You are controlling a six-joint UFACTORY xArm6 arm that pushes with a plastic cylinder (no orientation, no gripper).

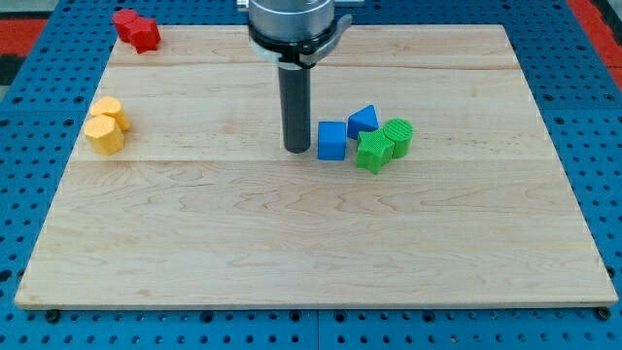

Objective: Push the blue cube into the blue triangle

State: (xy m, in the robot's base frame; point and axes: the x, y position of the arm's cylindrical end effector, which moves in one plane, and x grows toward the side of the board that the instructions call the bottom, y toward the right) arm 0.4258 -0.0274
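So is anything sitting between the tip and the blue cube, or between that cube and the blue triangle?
Nothing visible. My tip stands just to the view's left of the blue cube, and the blue triangle sits right beside the cube's upper right, with no block between them.

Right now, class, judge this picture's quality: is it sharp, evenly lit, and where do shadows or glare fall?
Camera view: sharp and evenly lit, no glare on the board; my tip and the blue cube cast only faint, short shadows; the top edge crops the arm.

Wooden board [292,253] carries blue cube [331,140] next to blue triangle [362,120], 2 green blocks [384,144], yellow pair [105,125] at view's left, red [136,29] top-left.
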